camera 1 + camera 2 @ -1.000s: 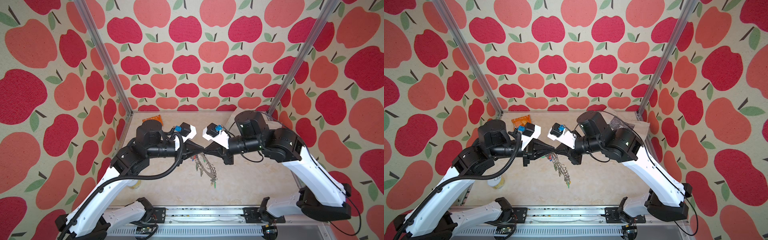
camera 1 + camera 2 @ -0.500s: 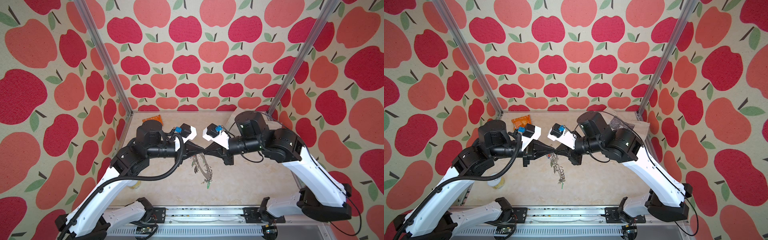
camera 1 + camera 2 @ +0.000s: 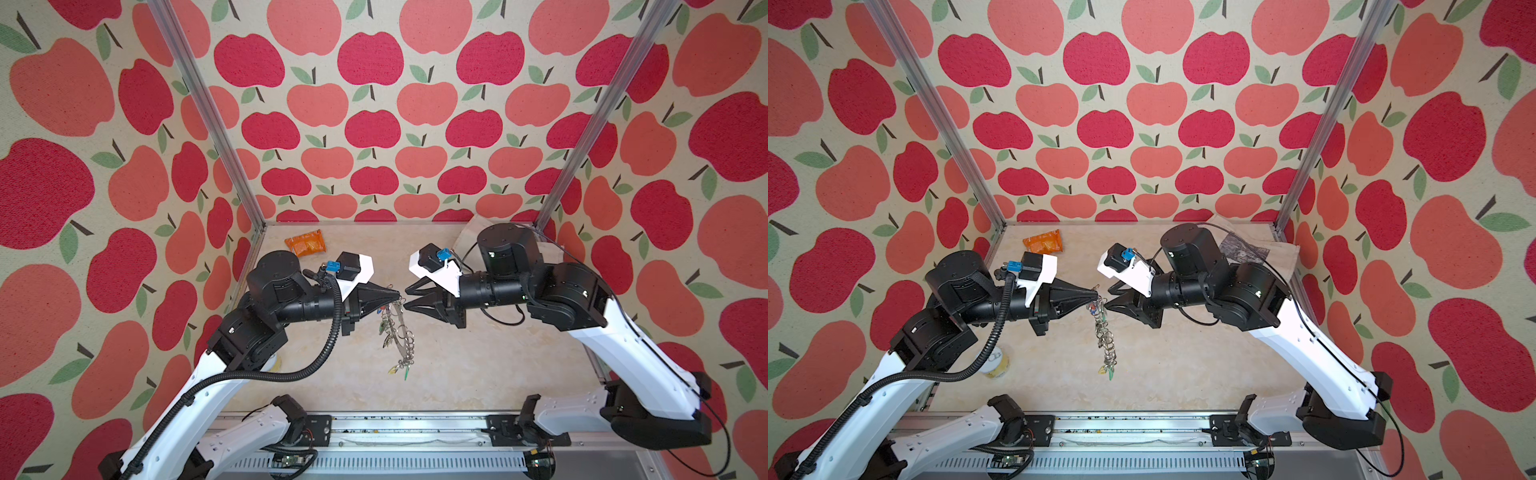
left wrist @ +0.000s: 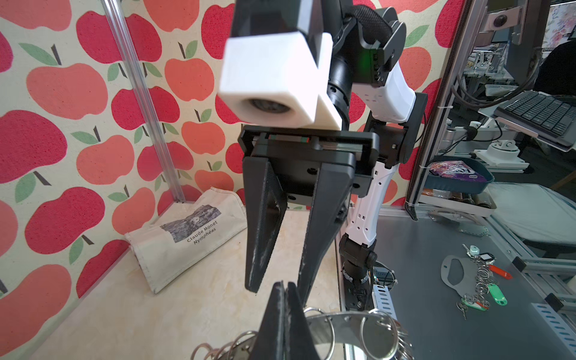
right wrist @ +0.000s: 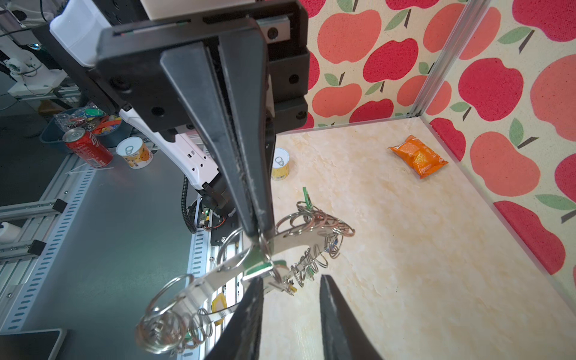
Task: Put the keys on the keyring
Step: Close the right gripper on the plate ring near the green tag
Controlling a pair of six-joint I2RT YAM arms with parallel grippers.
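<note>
Keyring (image 3: 402, 332) is held up centre frame over the counter (image 3: 478, 365), top edge pinched btwn the left gripper (image 3: 397, 296) jaws. Keys (image 3: 384, 328) w/ green tags are hung off it. Right gripper (image 3: 406, 298) jaws are spread just right of it, nothing gripped.

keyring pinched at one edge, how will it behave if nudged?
Likely swings: the keyring hangs from the left gripper by its top edge only. The plate looks like stiff metal and probably won't bend. Loose rings on its rim will likely flop and snag.
</note>
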